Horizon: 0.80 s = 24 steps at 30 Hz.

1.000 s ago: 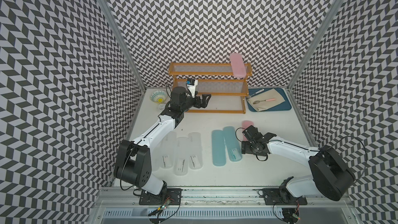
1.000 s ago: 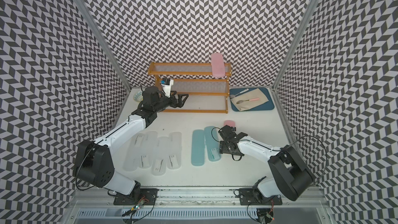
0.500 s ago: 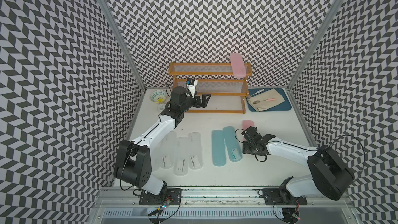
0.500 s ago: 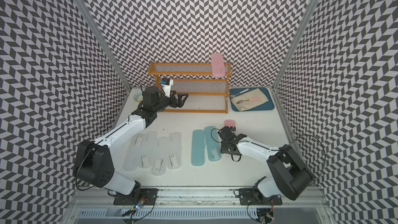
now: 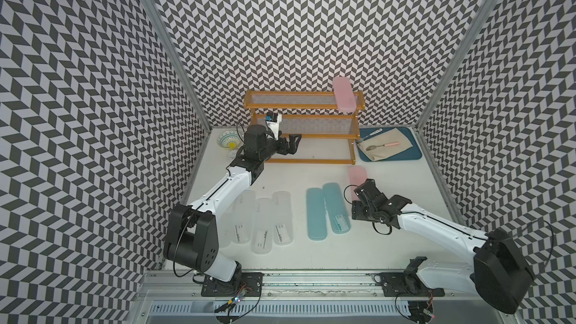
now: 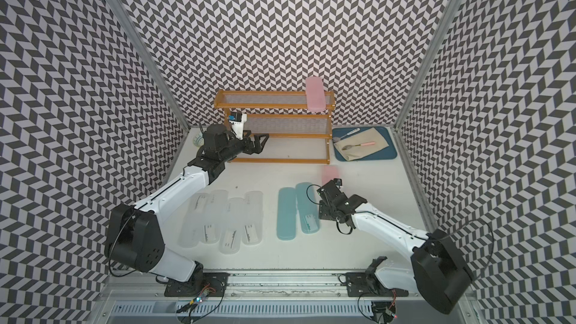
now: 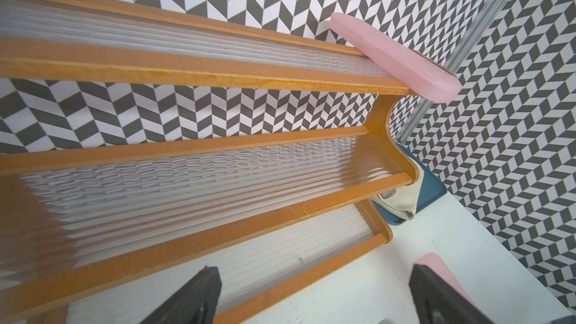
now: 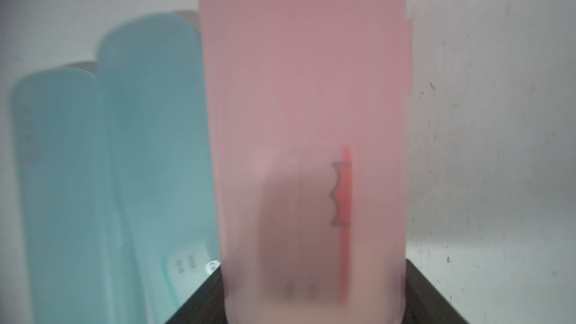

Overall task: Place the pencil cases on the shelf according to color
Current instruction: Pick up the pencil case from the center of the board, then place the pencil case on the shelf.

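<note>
The shelf (image 5: 293,108) stands at the back wall, with one pink pencil case (image 5: 343,95) lying across the right end of its top tier. My right gripper (image 5: 358,193) is shut on a second pink pencil case (image 5: 356,176), which fills the gap between the jaws in the right wrist view (image 8: 305,104). Left of it two teal pencil cases (image 5: 316,213) lie side by side on the table. Several frosted clear pencil cases (image 5: 265,222) lie further left. My left gripper (image 5: 293,143) hangs open and empty over the shelf's lowest tier (image 7: 218,76).
A blue tray (image 5: 414,157) with a beige cloth and a pink-handled spoon (image 5: 381,145) sits right of the shelf. A small patterned bowl (image 5: 229,142) stands in the back left corner, behind my left arm.
My right gripper's jaws have closed in on the pink pencil case on the table. The left arm has stayed where it was, open.
</note>
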{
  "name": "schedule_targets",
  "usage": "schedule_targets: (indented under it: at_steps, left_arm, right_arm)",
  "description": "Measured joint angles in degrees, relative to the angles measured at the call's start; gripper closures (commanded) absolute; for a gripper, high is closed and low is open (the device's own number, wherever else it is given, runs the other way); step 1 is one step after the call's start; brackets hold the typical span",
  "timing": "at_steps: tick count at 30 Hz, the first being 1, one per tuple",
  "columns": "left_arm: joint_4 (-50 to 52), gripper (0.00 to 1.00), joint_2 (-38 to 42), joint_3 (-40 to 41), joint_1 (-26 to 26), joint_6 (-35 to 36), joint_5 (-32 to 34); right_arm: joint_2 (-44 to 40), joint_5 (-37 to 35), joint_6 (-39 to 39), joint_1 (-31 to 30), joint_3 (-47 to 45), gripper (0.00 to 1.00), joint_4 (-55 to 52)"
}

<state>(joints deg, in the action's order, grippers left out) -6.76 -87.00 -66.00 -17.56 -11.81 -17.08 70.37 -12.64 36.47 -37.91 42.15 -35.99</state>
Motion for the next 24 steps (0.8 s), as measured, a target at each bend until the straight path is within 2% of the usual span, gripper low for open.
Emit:
schedule_targets:
  at_steps: [11,18,24]
  left_arm:
    - [-0.2,0.01,4.1,0.5,1.4,-0.7,4.7]
    - [2.9,0.01,1.6,-10.4,5.0,-1.9,8.2]
    - [2.6,0.01,1.5,-9.2,6.4,-2.0,6.8]
  right_arm:
    - [-0.3,1.5,-5.7,-1.0,18.4,0.50,-0.8]
    - [8.7,2.3,-9.7,-1.0,32.9,0.49,0.8]
    - [17.1,1.7,-13.0,-0.9,46.3,0.49,1.6]
